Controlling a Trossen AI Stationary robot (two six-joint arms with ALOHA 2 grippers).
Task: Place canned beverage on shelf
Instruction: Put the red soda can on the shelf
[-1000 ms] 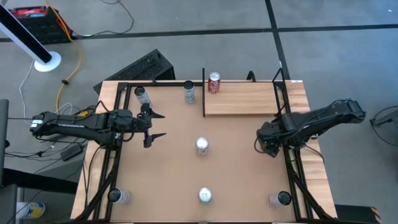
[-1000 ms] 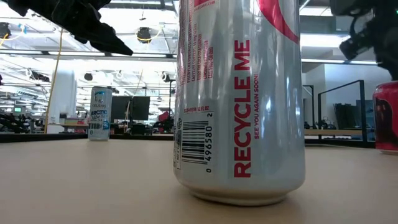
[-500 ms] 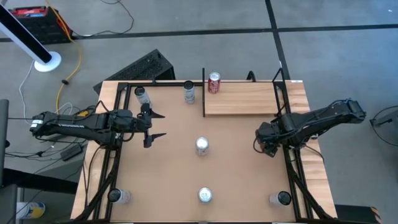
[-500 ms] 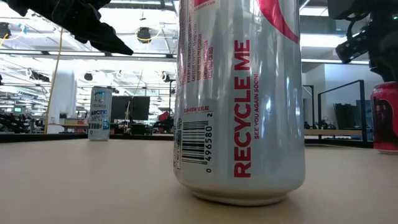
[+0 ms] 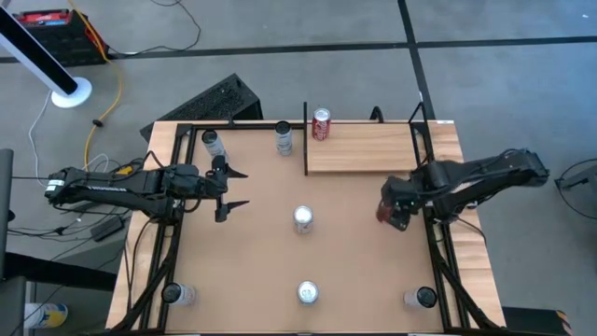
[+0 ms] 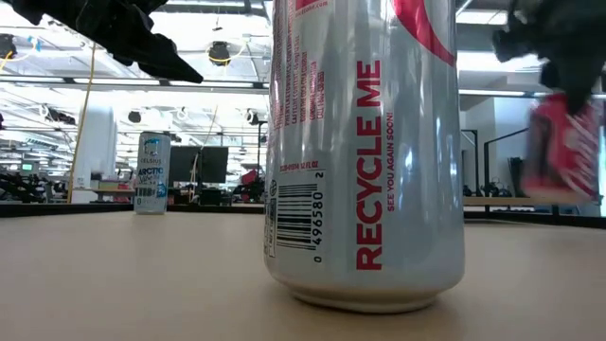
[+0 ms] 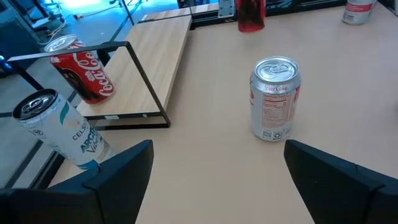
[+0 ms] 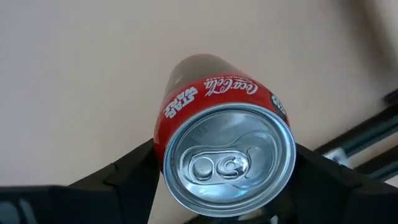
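Observation:
My right gripper (image 5: 392, 209) is shut on a red Coca-Cola can (image 8: 227, 155) above the table's right part; the can shows raised and blurred in the low view (image 6: 561, 142). The shelf (image 5: 368, 149), a pale wood board with a thin black upright bar (image 5: 306, 140) at its left end, lies at the far right. Another red can (image 5: 321, 123) stands upright on the shelf's far left corner. My left gripper (image 5: 230, 189) is open and empty over the table's left part, its fingers (image 7: 118, 171) wide apart. My right gripper pinches the red can between its two fingers, on opposite sides of the upper side wall (image 8: 166, 134) just below the rim. The fingers come from above, pointing down. The can is lifted clear of the table, top up, roughly upright.
A silver Diet Coke can (image 5: 303, 219) stands mid-table and another (image 5: 308, 293) near the front edge, huge in the low view (image 6: 365, 152). Two cans (image 5: 284, 138) (image 5: 213, 142) stand at the far left. Cans stand at both near corners (image 5: 177, 295) (image 5: 420, 299).
My right gripper has risen with the red can and gone a little toward the table's left. The can, which stood on the table, is now lifted clear of it.

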